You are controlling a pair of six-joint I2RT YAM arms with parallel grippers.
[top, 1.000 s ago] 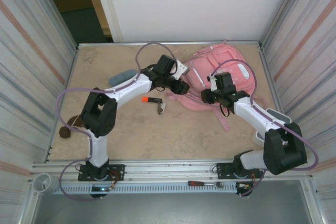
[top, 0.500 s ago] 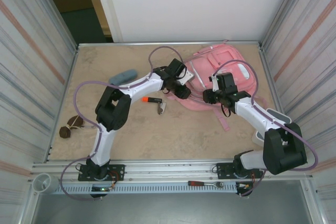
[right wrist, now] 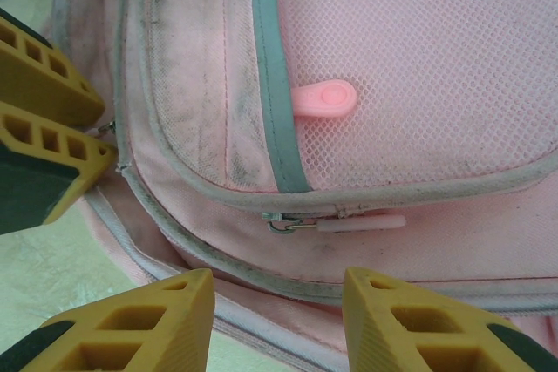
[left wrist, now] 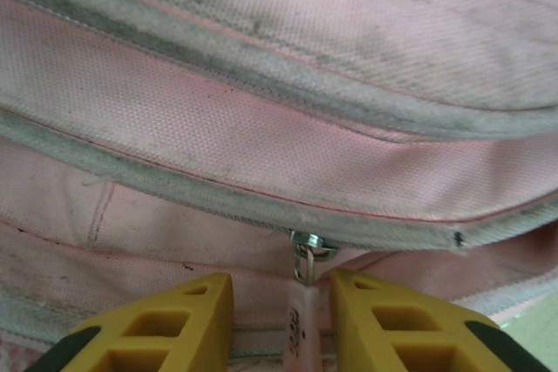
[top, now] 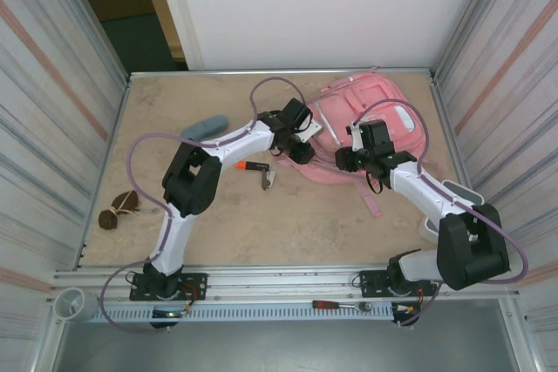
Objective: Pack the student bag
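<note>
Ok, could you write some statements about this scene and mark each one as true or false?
1. The left gripper has a pink zipper pull between its open fingers. True.
2. The right gripper is shut on a strap. False: it is open and holds nothing.
3. An orange-capped marker lies on the table, outside the pink backpack. True.
4. The sunglasses lie on the backpack. False: they lie on the table, far to the left.
</note>
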